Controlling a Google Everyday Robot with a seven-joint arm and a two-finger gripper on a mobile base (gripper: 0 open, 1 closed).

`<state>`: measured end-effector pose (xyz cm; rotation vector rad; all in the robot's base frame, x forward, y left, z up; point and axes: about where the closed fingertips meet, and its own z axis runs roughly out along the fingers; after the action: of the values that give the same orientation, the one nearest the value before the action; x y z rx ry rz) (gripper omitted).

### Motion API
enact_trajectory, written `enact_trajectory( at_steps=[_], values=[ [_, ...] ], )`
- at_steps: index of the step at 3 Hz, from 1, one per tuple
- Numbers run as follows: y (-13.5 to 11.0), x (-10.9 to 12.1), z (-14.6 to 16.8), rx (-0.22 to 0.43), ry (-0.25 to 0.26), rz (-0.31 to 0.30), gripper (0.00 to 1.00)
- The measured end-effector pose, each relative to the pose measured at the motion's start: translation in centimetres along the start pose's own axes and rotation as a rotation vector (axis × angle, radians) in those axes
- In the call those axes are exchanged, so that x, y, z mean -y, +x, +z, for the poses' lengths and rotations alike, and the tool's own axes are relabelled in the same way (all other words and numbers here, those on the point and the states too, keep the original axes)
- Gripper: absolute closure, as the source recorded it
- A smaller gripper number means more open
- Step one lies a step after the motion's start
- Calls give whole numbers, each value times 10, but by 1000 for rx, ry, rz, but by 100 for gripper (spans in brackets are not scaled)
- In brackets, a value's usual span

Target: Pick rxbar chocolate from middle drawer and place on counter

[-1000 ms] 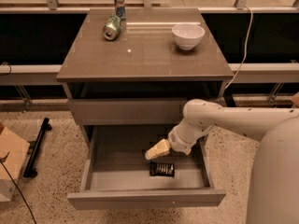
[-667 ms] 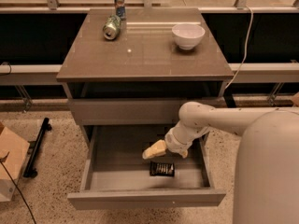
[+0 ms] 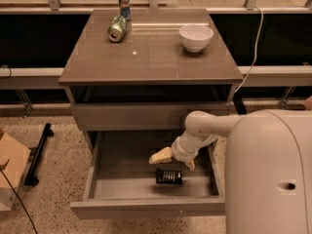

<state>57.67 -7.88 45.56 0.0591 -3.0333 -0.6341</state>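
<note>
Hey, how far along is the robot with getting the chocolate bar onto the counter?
Done: the middle drawer stands open. In hand: the gripper hovers open inside it, close over the rxbar chocolate, which lies ungripped on the drawer floor. Left: grasp, lift, set it on the counter.

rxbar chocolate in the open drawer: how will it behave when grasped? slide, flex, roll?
Flat on the middle drawer floor, the rxbar chocolate looks thin and probably light, with little edge to pinch. On that smooth floor it may slide if nudged; its flat shape won't roll. The gripper hangs open just above it, so a top-down pinch seems plausible.
</note>
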Motion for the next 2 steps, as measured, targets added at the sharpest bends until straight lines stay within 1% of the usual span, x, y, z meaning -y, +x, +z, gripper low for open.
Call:
enact_trajectory(
  at_steps=[1, 2],
  values=[
    [0, 0, 1, -1, -1, 1, 0],
    [-2, 5, 13, 4, -14, 43, 0]
  ],
)
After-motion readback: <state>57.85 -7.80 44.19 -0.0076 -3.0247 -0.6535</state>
